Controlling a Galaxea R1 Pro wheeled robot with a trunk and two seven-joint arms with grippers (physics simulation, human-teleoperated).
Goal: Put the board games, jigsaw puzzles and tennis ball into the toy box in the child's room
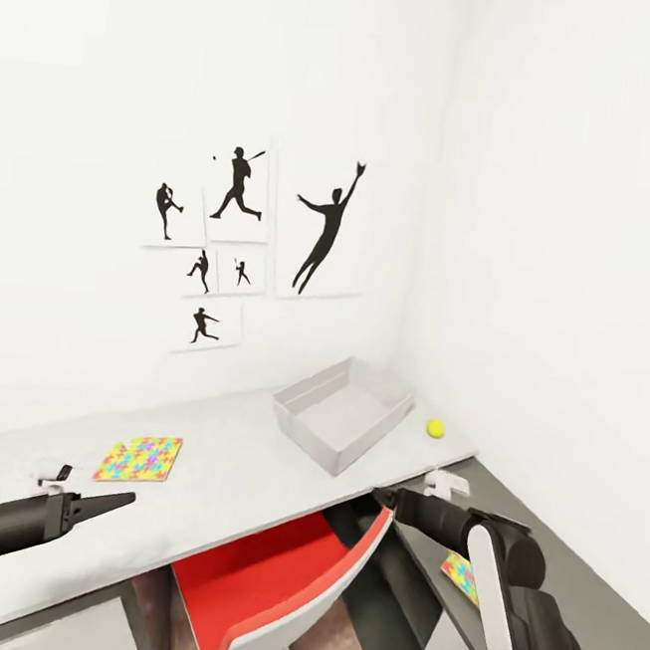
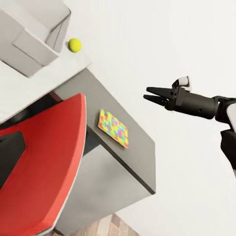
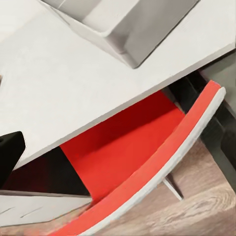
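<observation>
Hovering near table [image 1: 251,457] | both jaws empty: left gripper [image 1: 116,500] together, right gripper [image 2: 151,94] slightly apart | tennis ball [image 1: 435,428] right of toy box [image 1: 341,412] | jigsaw puzzle [image 1: 139,458] left | risk: nudged ball rolls off far-right edge

a red chair [image 1: 268,579] with white shell, low dark grey cabinet [image 2: 123,162] beside it

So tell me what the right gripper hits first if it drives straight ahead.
Probably the front edge of the table: the right gripper points at it in the head view, just above the red chair. Depth is unclear, so it might slip under the desktop.
</observation>
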